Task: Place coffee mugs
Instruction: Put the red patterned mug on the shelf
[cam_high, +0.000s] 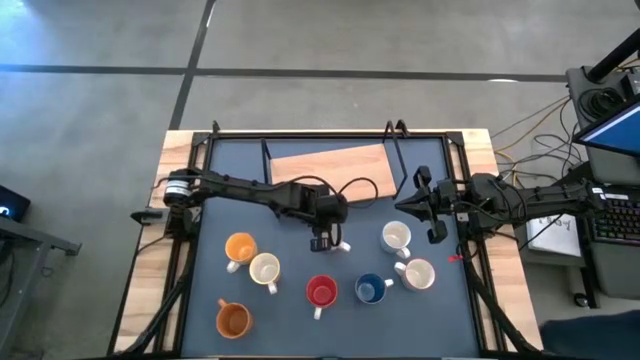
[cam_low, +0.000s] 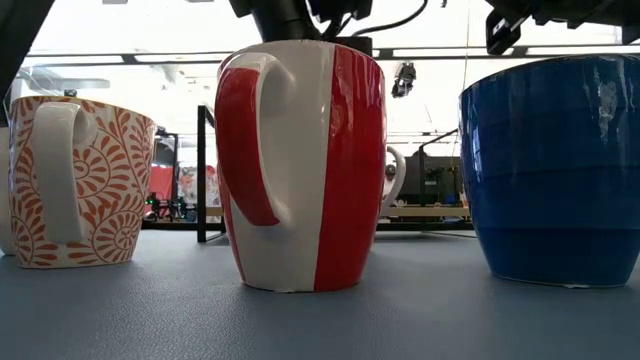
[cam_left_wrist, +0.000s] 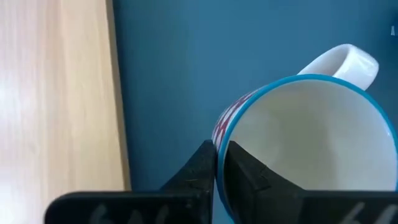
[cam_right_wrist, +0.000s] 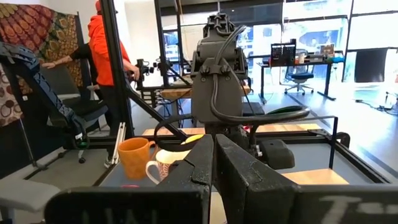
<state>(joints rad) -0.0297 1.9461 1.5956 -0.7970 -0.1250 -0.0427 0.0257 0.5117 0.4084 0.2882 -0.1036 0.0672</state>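
Observation:
My left gripper (cam_high: 322, 240) is at the middle of the blue mat (cam_high: 290, 215), shut on a white mug with a blue rim and a red pattern (cam_left_wrist: 311, 130). In the high view the gripper hides that mug except for its white handle (cam_high: 344, 245). Several other coffee mugs stand on the mat nearer the front edge: orange-patterned (cam_high: 240, 247), cream (cam_high: 265, 270), orange (cam_high: 233, 318), red (cam_high: 321, 292), blue (cam_high: 371, 289) and two white ones (cam_high: 397, 237) (cam_high: 418, 273). My right gripper (cam_high: 412, 206) waits shut, raised at the mat's right side, holding nothing. My left gripper pinches the mug's rim (cam_left_wrist: 219, 138) on the side toward the wooden board, one finger (cam_left_wrist: 202, 168) outside the wall and the other finger (cam_left_wrist: 249, 174) inside the mug. The fingers come steeply from above. The mug is upright, mouth up.
A wooden board (cam_high: 330, 165) lies at the mat's far side. Black frame rails (cam_high: 200, 200) run along the mat's left and right sides. In the right wrist view a person in an orange top (cam_right_wrist: 106, 50) stands beyond the table.

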